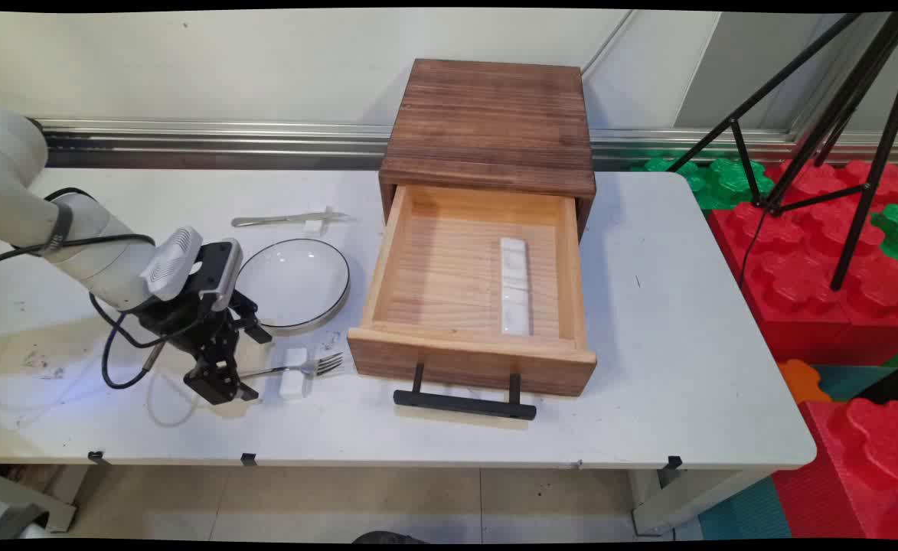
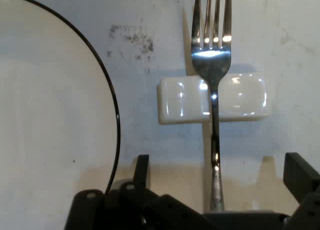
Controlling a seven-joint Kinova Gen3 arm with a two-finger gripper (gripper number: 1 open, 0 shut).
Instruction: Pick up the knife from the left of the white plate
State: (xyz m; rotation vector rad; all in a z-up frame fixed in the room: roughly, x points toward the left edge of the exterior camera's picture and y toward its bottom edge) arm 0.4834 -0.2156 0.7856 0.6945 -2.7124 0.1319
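Steel shows brightest here: a silver metal fork lies flat near the bench's front edge, toward its left end, its neck laid across a small white ceramic cutlery rest and its tines pointing toward the drawer. The black two-finger claw is down at the fork's handle end, and in the hand view its fingers stand apart, one on either side of the handle, neither plainly touching it. In that same view the fork runs straight up right of the middle, crossing the rest at right angles.

Just behind the claw and the fork sits a round white plate with a thin dark rim, close to the rest but apart from it; the hand view shows its curved rim beside the fork. Some dark smudges mark the white bench between plate and fork.

Farther back, near the bench's rear edge, a second silver utensil lies on another small white rest; what kind of utensil it is I cannot tell.

At the middle of the bench stands a dark brown wooden box against the rear edge, with its pale wooden drawer pulled out toward the front edge. The drawer has a black bar handle, and a white oblong piece in segments lies inside it, toward its right wall.
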